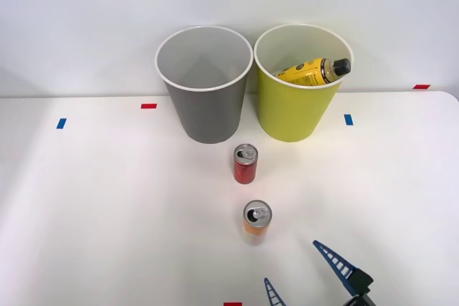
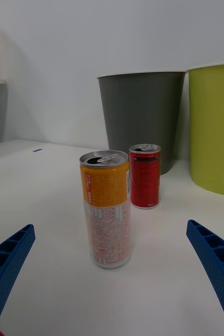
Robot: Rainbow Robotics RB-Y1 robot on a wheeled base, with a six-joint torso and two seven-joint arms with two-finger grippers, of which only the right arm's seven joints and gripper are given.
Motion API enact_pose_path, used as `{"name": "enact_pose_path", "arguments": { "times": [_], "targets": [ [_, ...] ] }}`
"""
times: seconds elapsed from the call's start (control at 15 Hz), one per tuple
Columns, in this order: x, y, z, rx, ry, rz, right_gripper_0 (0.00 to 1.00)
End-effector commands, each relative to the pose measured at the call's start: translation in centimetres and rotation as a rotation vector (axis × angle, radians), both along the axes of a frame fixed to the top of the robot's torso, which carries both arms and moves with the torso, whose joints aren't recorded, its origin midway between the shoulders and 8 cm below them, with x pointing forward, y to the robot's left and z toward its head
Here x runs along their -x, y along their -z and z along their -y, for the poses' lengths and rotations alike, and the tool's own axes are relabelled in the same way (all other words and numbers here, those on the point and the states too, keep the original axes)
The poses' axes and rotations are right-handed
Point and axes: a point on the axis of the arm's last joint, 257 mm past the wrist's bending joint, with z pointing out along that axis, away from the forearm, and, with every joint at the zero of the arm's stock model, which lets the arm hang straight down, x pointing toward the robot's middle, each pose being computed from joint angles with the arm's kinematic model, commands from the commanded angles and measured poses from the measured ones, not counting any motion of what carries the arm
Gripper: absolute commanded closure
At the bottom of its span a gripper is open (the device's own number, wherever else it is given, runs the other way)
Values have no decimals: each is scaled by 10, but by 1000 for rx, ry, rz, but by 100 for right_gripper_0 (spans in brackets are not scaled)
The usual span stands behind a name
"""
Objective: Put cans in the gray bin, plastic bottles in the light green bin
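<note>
Right gripper spread wide, holding nothing, at the table's near edge. Orange-yellow can stands upright just beyond it, slightly left; red can farther, before the gray bin. Yellow bottle lies inside the light green bin.

An orange-yellow can stands upright ahead of the spread blue fingers; the red can, gray bin and light green bin stand beyond it.
</note>
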Motion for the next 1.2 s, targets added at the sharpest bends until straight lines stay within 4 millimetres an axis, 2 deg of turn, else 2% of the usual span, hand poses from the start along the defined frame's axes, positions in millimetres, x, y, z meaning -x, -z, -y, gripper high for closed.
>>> {"name": "enact_pose_path", "arguments": {
  "times": [0.07,0.2,0.4,0.67,1.0,1.07,1.13,1.2],
  "targets": [
    [-25,5,-21,-11,-18,9,0],
    [-47,2,-36,-2,-34,5,0],
    [-67,3,-55,10,-55,-18,0],
    [-83,-2,-76,2,-73,-33,0],
    [-96,-10,-85,-16,-68,-37,0],
    [-98,-10,-83,-16,-66,-37,10],
    [-99,-10,-82,-12,-66,-34,28],
    [-99,-10,-80,-9,-63,-34,59]
  ]
}}
